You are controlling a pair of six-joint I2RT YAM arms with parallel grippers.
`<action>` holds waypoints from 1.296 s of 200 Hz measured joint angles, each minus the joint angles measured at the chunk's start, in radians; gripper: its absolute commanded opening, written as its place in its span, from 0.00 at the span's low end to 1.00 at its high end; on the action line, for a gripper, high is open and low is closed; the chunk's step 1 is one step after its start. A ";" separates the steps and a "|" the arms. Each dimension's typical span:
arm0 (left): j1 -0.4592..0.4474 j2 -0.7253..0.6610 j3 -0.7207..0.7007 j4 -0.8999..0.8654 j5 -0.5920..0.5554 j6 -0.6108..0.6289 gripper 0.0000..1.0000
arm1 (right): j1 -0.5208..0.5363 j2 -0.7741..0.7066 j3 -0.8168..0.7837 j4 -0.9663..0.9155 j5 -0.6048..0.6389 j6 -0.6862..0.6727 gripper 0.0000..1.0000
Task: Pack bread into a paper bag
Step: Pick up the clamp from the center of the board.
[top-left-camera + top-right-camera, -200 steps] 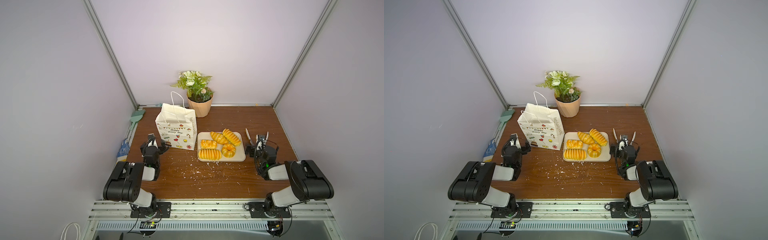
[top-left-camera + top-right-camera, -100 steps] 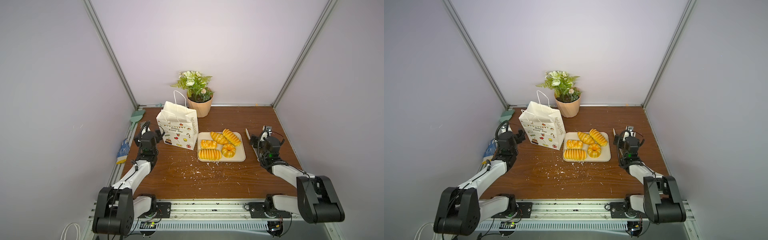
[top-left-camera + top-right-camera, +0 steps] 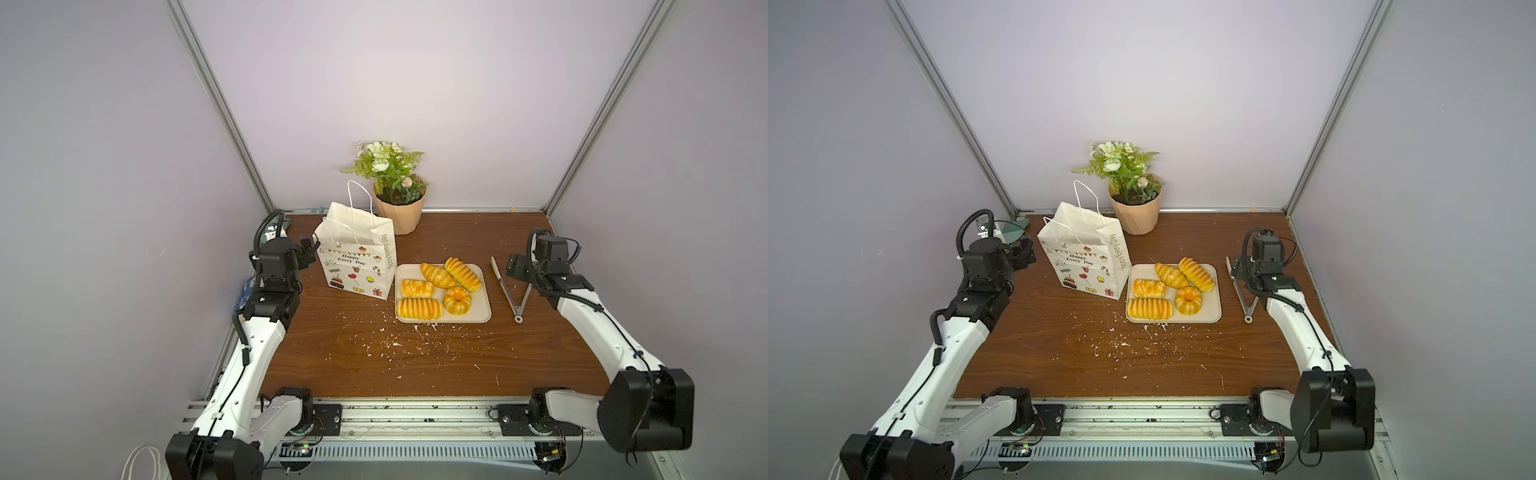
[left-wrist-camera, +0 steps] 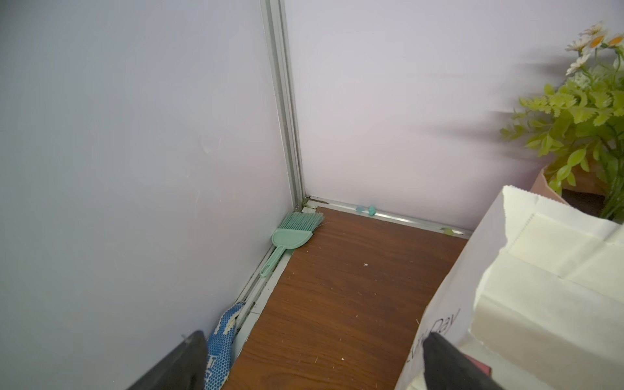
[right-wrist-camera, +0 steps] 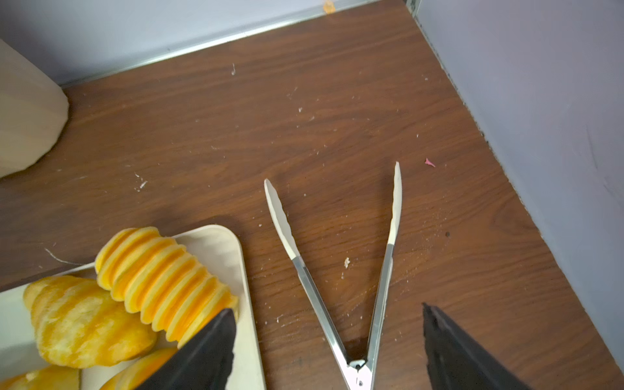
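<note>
Nothing packed: the bread (image 3: 436, 276) lies on the tray (image 3: 482, 311), right of the paper bag (image 3: 353, 270). Left claw (image 4: 314, 334) and right claw (image 5: 327, 308) gape empty.

The paper bag (image 3: 356, 266) stands on the table (image 3: 415, 365), just left of the tray (image 3: 480, 315). The flowerpot (image 3: 400, 214) sits behind the bag, near the back wall.

On the tray, the croissant (image 3: 437, 275) and the rear ridged loaf (image 3: 463, 274) lie side by side at the back, with the loaf on the right. The braided bun (image 3: 416, 288) lies at the left, the front ridged loaf (image 3: 419, 308) before it, and the ring (image 3: 457, 300) right of that loaf.

The tongs (image 3: 505, 291) lie on the table right of the tray, hinge toward the front. The right gripper (image 5: 327, 312) hovers above them. The left gripper (image 4: 314, 337) is just left of the bag.

A brush (image 4: 290, 233) lies in the back left corner, and a glove (image 4: 221, 337) lies before it along the left edge.
</note>
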 measured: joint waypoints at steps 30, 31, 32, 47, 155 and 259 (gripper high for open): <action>0.006 0.060 0.097 -0.064 0.023 0.020 1.00 | -0.001 0.066 0.036 -0.164 -0.062 0.043 0.92; 0.008 0.062 0.102 -0.067 0.026 0.021 1.00 | -0.001 0.067 0.036 -0.168 -0.064 0.043 0.92; 0.009 0.063 0.104 -0.068 0.026 0.021 1.00 | -0.001 0.068 0.036 -0.171 -0.066 0.044 0.92; 0.022 0.078 0.147 -0.090 0.052 0.027 1.00 | -0.001 0.090 0.032 -0.238 -0.087 0.056 0.92; 0.079 0.150 0.205 -0.102 0.151 0.044 1.00 | -0.062 0.175 0.018 -0.380 -0.080 0.113 0.91; 0.080 0.160 0.266 -0.113 0.192 0.029 1.00 | -0.101 0.364 0.024 -0.256 -0.151 0.111 0.92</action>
